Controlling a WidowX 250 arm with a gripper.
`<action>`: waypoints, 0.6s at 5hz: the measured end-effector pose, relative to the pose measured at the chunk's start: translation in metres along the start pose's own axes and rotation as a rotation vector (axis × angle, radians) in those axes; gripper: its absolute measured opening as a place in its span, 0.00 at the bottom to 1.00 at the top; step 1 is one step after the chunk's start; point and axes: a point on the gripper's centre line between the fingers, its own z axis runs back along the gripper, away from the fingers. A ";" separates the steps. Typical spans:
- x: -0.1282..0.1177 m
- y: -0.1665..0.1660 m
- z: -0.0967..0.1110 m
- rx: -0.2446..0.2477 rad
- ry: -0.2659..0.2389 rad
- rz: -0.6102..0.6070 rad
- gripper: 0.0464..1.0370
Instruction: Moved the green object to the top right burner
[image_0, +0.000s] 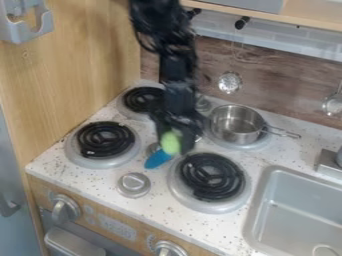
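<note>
Camera view: the stovetop (93, 177) spreads below you, and your black arm (179, 80) comes down over it from 12 o'clock. The top right burner (250, 146) lies near, at about 2 o'clock from your gripper (175, 147), with a steel pot (235, 122) sitting on it. Your gripper points to 6 o'clock over the middle of the stove, its fingers drawn in to about the width of the green object (169, 142), which you appear to have pinched between them. That object's long axis runs roughly 12 to 6. Off its lower end, at 7 o'clock, is a blue piece (158, 159) slanting 2 to 8; you cannot tell whether the two are joined. Your next move likely calls for carrying toward 2 o'clock, high enough that nothing trailing catches the pot's wall.
</note>
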 end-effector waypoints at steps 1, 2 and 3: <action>0.010 -0.020 -0.015 0.014 0.035 -0.067 0.57; 0.014 -0.021 -0.022 0.015 0.050 -0.080 0.57; 0.021 -0.034 -0.030 0.019 0.049 -0.109 0.57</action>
